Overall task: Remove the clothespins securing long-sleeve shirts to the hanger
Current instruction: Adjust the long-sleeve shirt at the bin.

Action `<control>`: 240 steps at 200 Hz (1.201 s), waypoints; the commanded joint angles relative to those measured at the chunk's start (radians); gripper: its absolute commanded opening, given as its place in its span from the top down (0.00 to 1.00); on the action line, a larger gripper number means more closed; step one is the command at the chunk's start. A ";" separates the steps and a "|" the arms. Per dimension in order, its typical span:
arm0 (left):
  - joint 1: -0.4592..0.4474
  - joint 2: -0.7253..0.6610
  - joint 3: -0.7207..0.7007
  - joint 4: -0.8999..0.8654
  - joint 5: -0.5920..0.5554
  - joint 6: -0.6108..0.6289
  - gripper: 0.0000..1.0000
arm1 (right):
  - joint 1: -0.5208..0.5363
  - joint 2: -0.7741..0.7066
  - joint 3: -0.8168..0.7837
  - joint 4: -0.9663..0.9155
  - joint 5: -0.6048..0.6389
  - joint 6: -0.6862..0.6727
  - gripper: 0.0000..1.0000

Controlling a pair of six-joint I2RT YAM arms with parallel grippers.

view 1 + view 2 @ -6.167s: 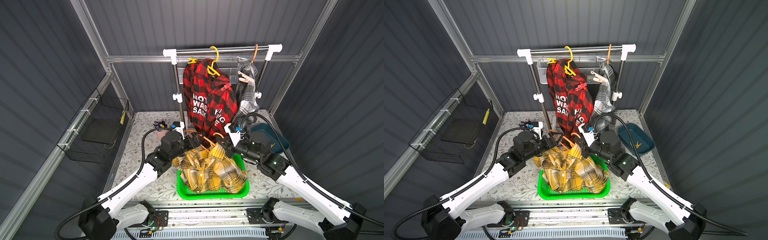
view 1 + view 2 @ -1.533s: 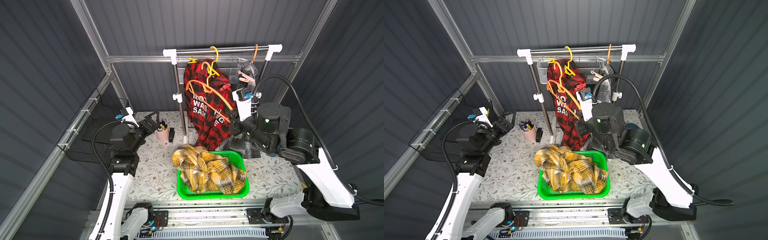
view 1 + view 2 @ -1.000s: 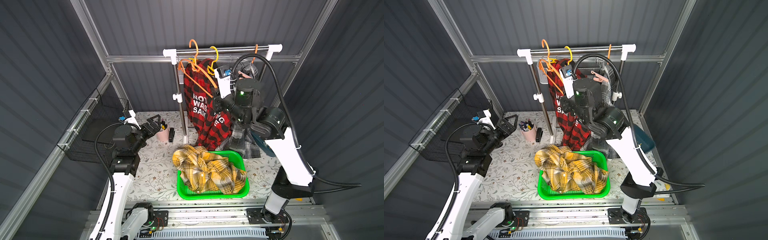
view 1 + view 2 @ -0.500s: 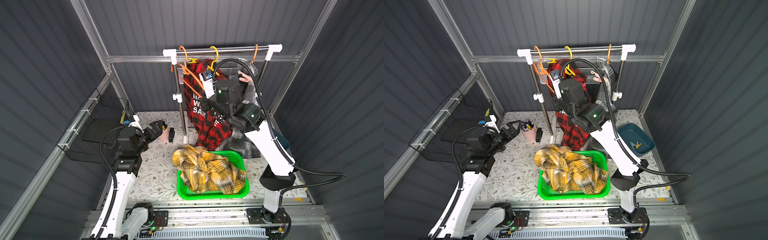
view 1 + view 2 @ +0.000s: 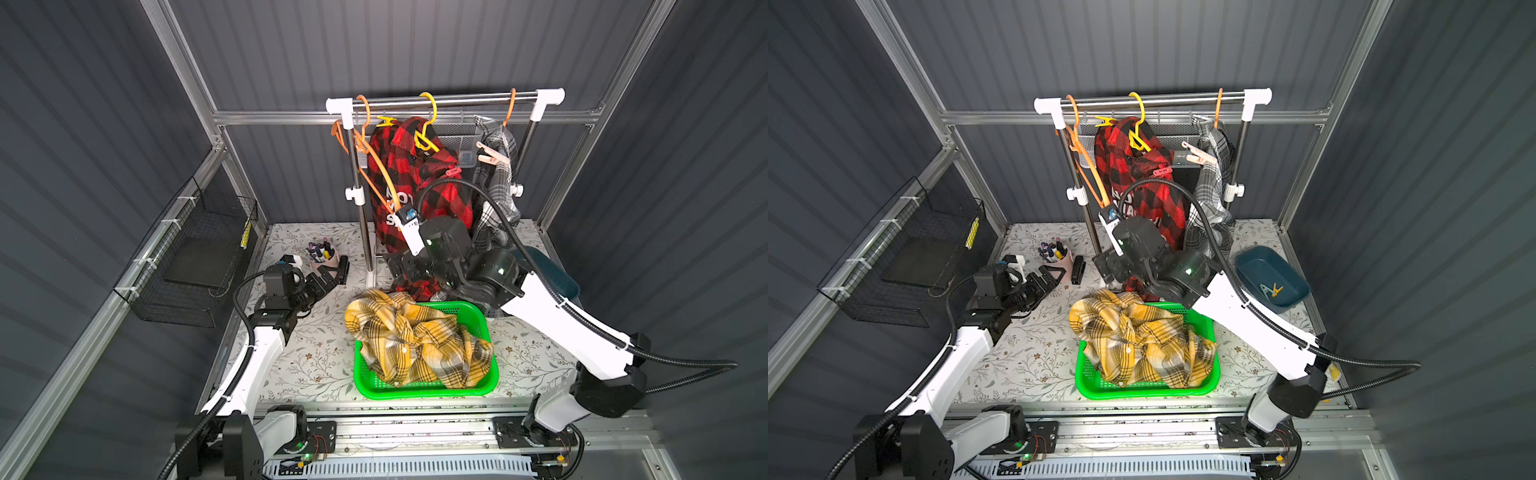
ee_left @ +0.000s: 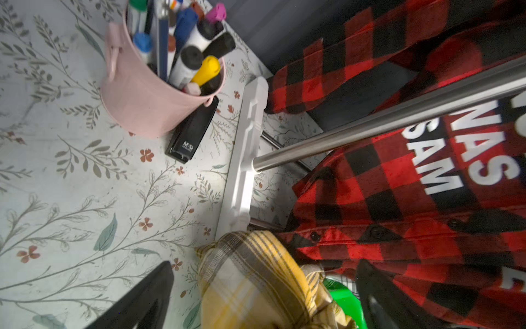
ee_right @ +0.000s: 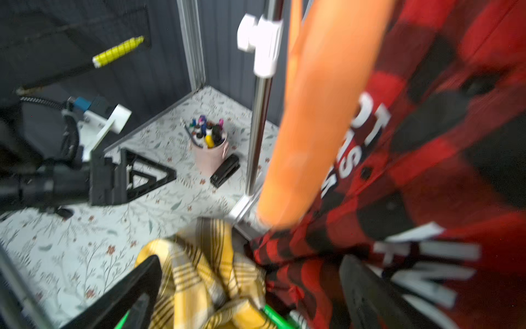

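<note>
Right gripper [image 7: 250,260], jaws apart and empty, sits at the hem of the red-and-black shirt [image 5: 415,166]. The red clothespin [image 5: 452,171] is clipped well above. Left gripper [image 6: 264,265] is likewise spread.

Yellow shirt [image 5: 415,340] heaped in grn basket [image 5: 422,392].

Polished metal rail [image 5: 465,99], cloth shirts [image 5: 440,166], plastic basket [image 5: 419,392]

So on our table [image 5: 316,357] the garment rack [image 5: 465,98] stands at the back, with the lettered shirt [image 5: 419,166] hanging mid-rail, a bare hanger [image 7: 313,114] to its left and another plaid shirt [image 5: 498,183] at the right end. In front we've got the laundry basket [image 5: 419,391] with a third shirt [image 5: 415,345] heaped in it. The pen cup [image 5: 322,255] and stapler [image 5: 343,270] sit left of the rack's post, and a tray [image 5: 1258,266] holding a couple of clothespins [image 5: 1271,289] sits far right.
</note>
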 commanded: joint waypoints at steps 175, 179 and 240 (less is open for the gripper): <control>-0.305 -0.025 -0.073 0.210 0.059 -0.204 0.02 | -0.124 -0.084 -0.800 0.333 -0.321 0.510 0.09; -0.317 -0.027 -0.068 0.210 0.054 -0.204 0.02 | -0.125 -0.105 -0.793 0.323 -0.315 0.505 0.08; -0.548 0.065 -0.026 0.223 -0.022 -0.188 0.02 | -0.179 -0.368 -0.652 0.119 -0.222 0.413 0.05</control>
